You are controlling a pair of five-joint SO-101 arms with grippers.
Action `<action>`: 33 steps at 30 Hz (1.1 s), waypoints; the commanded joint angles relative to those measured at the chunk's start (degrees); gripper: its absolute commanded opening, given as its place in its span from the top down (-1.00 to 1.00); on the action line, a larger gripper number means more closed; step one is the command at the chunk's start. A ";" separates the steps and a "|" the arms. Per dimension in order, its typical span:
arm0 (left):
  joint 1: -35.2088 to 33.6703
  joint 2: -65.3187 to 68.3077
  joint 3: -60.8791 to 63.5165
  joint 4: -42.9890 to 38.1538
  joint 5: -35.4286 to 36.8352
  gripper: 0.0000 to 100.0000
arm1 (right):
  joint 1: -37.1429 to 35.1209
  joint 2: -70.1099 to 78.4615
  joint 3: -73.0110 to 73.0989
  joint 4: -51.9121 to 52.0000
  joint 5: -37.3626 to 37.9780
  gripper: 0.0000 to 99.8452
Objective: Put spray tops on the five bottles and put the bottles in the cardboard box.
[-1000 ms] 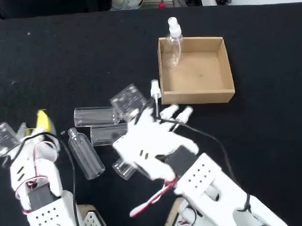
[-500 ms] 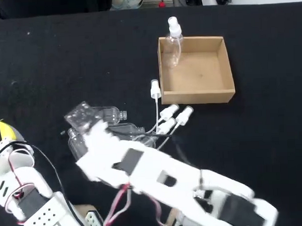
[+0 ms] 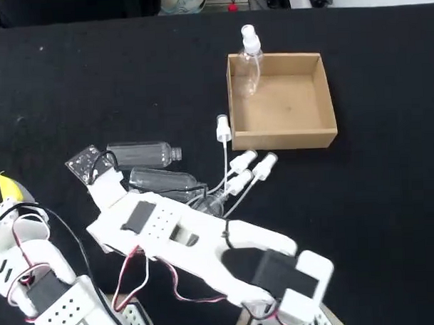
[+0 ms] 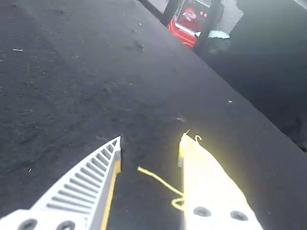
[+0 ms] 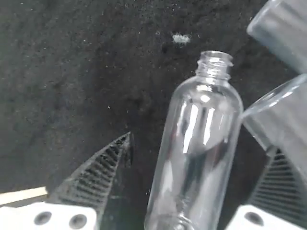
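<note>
Black worktop (image 3: 93, 81). Box (image 3: 284, 140) upper right, capped bottle (image 3: 250, 61) leaning in its far-left corner. Loose tops (image 3: 244, 167) just below box. Right pincer (image 5: 197, 158) spread astride lying uncapped bottle (image 5: 206, 110), probably lining up grab for capping. Left pincer (image 4: 151, 141) spread over worktop, lower left.

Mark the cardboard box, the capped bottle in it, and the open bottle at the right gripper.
cardboard box (image 3: 284, 139), high view, on the outer wall facing the arms.
capped bottle (image 3: 248, 74), high view, on its clear body.
open bottle (image 5: 201, 139), right wrist view, on its body.
</note>
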 commanded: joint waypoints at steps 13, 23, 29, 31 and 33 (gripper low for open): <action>-0.48 -0.44 -1.36 -1.41 0.62 0.62 | 1.23 2.68 -4.09 0.09 -0.09 0.75; -0.40 -0.44 -1.36 -1.41 0.62 0.62 | 11.52 -29.49 9.89 5.54 8.00 0.79; 4.35 -0.44 -1.27 -0.88 0.18 0.62 | 29.89 -55.34 10.15 26.64 19.78 0.79; 6.20 -0.44 -1.45 0.88 -0.79 0.62 | 38.68 -61.05 10.95 32.26 24.35 0.79; 9.19 -0.44 -1.89 2.73 -4.13 0.62 | 49.05 -64.84 11.91 37.19 27.78 0.79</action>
